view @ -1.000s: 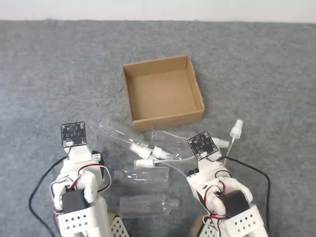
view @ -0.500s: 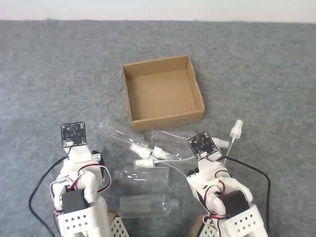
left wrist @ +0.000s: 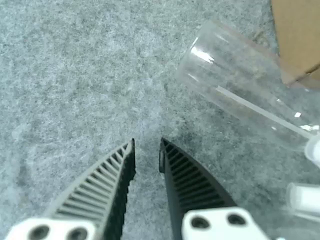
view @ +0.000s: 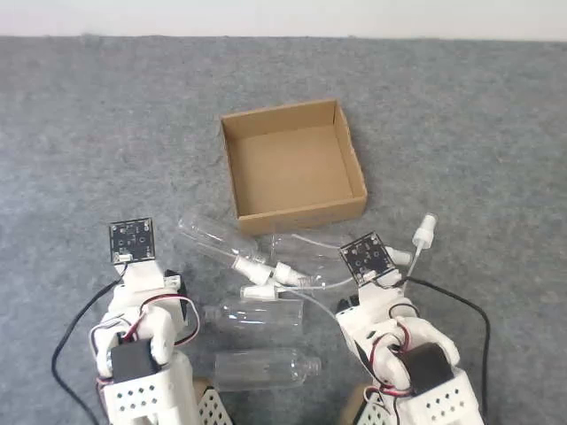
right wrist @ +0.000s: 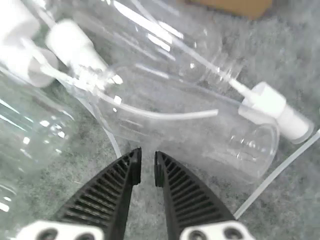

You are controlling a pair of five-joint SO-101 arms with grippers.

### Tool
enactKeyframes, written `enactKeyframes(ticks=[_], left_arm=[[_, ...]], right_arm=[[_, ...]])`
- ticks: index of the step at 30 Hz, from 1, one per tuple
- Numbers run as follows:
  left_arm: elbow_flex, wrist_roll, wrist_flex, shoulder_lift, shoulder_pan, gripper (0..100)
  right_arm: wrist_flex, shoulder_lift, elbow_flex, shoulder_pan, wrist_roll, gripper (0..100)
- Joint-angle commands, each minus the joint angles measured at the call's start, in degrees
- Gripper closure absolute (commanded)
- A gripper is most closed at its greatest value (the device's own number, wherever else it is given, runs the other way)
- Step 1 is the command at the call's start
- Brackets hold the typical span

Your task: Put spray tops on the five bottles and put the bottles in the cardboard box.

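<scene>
Bottles loose on the carpet, box waiting empty

Clear bottles (view: 257, 315) lie on their sides in a cluster between the two arms, just near of the cardboard box (view: 299, 212), none inside it; white spray tops (view: 425, 230) lie among and right of them, tubes trailing, so capping looks barely begun; right gripper (right wrist: 147, 152) hangs over the cluster, jaws narrow and empty, likely placed to pick one; left gripper (left wrist: 146, 145) sits over bare carpet (view: 106, 133) left of the bottles, jaws narrow too, holding nothing.
</scene>
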Motion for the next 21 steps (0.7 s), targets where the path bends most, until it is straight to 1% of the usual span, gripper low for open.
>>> enactKeyframes(ticks=[1,8,11,14,15,17,21], left_arm=[[-0.75,-0.18,0.00,-0.79,-0.18,93],[-0.75,-0.18,0.00,-0.79,-0.18,93],[-0.75,-0.18,0.00,-0.79,-0.18,93],[-0.75,-0.18,0.00,-0.79,-0.18,93],[-0.75,-0.18,0.00,-0.79,-0.18,93],[-0.75,-0.18,0.00,-0.79,-0.18,93],[-0.75,-0.18,0.00,-0.79,-0.18,93]], right_arm=[[-1.36,-1.36,-6.24,0.92,-0.44,99.0],[-16.40,-1.45,-6.86,8.66,-0.44,99.1],[-20.26,-1.45,-6.59,9.54,-0.44,99.0],[-21.32,-1.45,-6.77,9.36,-0.09,98.9],[-21.41,-1.45,-6.77,9.63,1.49,98.9],[-21.32,-1.45,-6.51,9.71,7.38,98.9],[-21.32,-1.45,-6.42,9.80,24.62,98.9]])
